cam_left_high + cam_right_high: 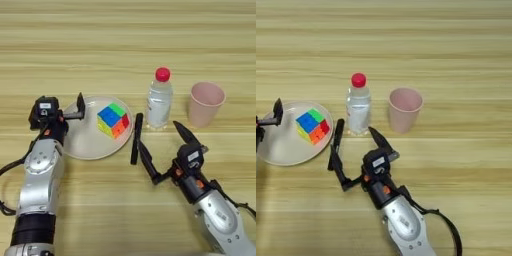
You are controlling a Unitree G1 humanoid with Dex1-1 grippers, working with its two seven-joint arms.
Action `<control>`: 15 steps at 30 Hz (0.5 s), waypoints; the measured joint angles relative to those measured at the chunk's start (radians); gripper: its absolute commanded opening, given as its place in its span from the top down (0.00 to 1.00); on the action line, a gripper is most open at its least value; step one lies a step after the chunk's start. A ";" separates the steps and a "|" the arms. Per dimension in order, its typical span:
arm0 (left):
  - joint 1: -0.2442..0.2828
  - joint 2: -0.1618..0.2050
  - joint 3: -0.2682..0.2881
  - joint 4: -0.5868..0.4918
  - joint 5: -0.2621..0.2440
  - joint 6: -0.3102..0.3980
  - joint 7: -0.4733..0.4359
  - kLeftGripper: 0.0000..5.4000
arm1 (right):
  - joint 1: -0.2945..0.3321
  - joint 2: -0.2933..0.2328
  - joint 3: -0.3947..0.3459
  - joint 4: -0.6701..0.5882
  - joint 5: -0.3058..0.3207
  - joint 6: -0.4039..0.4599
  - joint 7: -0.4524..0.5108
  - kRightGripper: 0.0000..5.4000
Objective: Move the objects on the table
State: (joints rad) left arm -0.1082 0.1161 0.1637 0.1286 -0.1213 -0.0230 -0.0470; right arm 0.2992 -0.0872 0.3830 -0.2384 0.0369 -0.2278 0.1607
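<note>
Closing on the black pen [136,138] looks like the step in hand, so best done by keeping the right gripper [162,145] low and level, with its left finger just beside the pen's near end and its other finger rising toward the clear plastic bottle [159,100], then sliding left until the pen sits between both fingers before squeezing. Worth watching: bottle upright just right of the pen's far end, easily tipped by the raised finger; pink cup [205,104] standing further right, apart from the bottle. Right jaws spread wide in a V, holding nothing, forearm slanting up from the near right corner of the table [125,40], wrist turned so the fingers point away and leftward. Pen lying almost straight away from the robot near the table's middle, its far end just beside the right rim of the cream round plate [80,145]. Puzzle cube [113,120] resting on the plate's right half, tilted on a corner-forward view, clear of the rim. Left gripper [79,110] over the plate's left rim, one finger upright and plainly seen, the other hard to make out, but the two parted wide; nothing visibly held. Left forearm rising straight from the near left edge, wrist bent inward toward the plate.
</note>
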 measured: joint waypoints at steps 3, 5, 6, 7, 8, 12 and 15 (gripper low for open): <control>-0.002 0.000 0.004 0.001 -0.001 -0.011 -0.003 0.00 | 0.031 -0.006 -0.063 0.001 -0.006 -0.017 -0.024 0.01; -0.005 0.000 0.007 0.007 -0.002 -0.022 -0.005 0.00 | 0.036 -0.012 -0.106 0.004 -0.018 -0.032 -0.046 0.01; -0.006 0.000 0.008 0.010 -0.002 -0.024 -0.006 0.00 | 0.039 -0.015 -0.128 0.010 -0.024 -0.045 -0.054 0.01; -0.006 0.000 0.009 0.010 -0.002 -0.027 -0.008 0.00 | 0.041 -0.019 -0.149 0.019 -0.029 -0.055 -0.063 0.01; -0.006 0.000 0.009 0.010 -0.003 -0.028 -0.010 0.00 | 0.042 -0.023 -0.164 0.026 -0.027 -0.066 -0.064 0.01; -0.006 0.004 0.017 0.010 -0.004 -0.030 -0.017 0.00 | 0.043 -0.039 -0.237 0.066 -0.012 -0.090 -0.063 0.01; -0.006 0.009 0.022 0.010 -0.004 -0.032 -0.023 0.00 | 0.044 -0.045 -0.280 0.087 -0.001 -0.097 -0.062 0.01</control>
State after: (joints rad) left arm -0.1141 0.1253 0.1855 0.1384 -0.1258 -0.0545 -0.0696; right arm 0.3431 -0.1321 0.1025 -0.1517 0.0356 -0.3249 0.0985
